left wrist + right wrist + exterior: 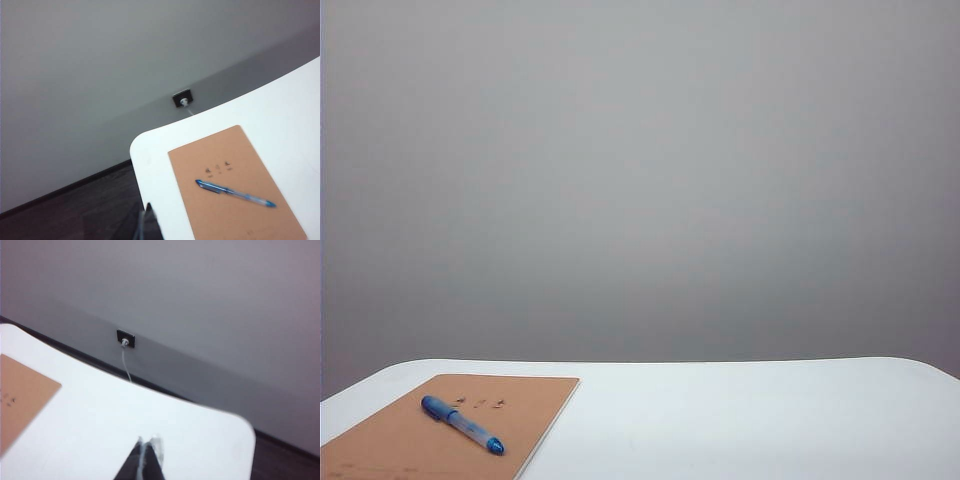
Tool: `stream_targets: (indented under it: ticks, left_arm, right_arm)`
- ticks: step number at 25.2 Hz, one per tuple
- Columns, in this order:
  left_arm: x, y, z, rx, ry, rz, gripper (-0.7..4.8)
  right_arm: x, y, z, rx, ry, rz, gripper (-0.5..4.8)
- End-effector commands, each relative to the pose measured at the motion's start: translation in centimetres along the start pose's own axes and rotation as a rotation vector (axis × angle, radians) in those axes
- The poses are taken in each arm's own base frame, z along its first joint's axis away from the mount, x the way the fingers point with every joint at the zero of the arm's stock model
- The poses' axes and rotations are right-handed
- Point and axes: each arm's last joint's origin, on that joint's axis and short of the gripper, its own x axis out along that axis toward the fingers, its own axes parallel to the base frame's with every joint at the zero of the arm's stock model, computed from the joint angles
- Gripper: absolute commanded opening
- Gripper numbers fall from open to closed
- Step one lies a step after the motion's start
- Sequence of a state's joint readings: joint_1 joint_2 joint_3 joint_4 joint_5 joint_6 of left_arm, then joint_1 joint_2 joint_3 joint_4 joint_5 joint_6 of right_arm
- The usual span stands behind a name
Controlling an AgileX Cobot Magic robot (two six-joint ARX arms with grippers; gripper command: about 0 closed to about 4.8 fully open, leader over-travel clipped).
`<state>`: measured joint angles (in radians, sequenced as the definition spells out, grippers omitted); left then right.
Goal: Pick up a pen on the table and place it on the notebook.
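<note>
The slim blue pen point(462, 424) lies flat on the tan notebook point(400, 440), slanting across its cover just below the small dark printed marks. The notebook rests on the white table point(740, 420) at the front left. Neither arm shows in the exterior view. In the left wrist view the pen point(235, 193) and notebook point(225, 220) lie well ahead of my left gripper point(146, 220), whose dark fingers meet in a single point above the table's edge, holding nothing. My right gripper point(148, 444) is shut and empty over bare table point(150, 410), with a corner of the notebook point(20, 395) off to one side.
A dark wall socket point(182, 99) with a white cable sits low on the grey wall behind the table, and it shows as well in the right wrist view as the socket point(125, 337). Dark floor point(75, 215) lies beyond the table's rounded corner point(137, 145).
</note>
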<state>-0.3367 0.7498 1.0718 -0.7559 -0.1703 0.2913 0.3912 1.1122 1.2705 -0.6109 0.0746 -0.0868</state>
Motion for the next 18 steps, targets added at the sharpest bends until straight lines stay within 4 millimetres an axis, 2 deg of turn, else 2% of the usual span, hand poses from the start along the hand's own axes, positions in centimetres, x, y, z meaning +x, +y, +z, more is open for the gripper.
stream_targets:
  ticks: [1,4,8,14,18]
  left_arm:
    - [0.2,-0.3,-1.3,-0.05,-0.07,0.068,-0.06]
    - [0.5,-0.7,-3.1,-0.08,-0.072,0.117,-0.06]
    - [1.4,-1.9,-6.8,-0.182,-0.156,0.166,-0.06]
    - [1.4,-2.7,-9.7,-0.281,-0.304,0.21,-0.06]
    - [1.9,-3.1,-11.1,-0.333,-0.37,0.248,-0.06]
  right_arm:
    - [-0.9,0.2,-2.1,0.035,-0.167,0.011,-0.07]
    - [-1.2,0.4,-4.6,0.06,-0.203,0.035,-0.07]
    - [-1.7,0.0,-9.2,0.072,-0.241,-0.011,-0.07]
    - [-3.2,-0.8,-12.4,0.109,-0.317,-0.061,-0.07]
    - [-3.5,-1.6,-14.3,0.136,-0.347,-0.076,-0.07]
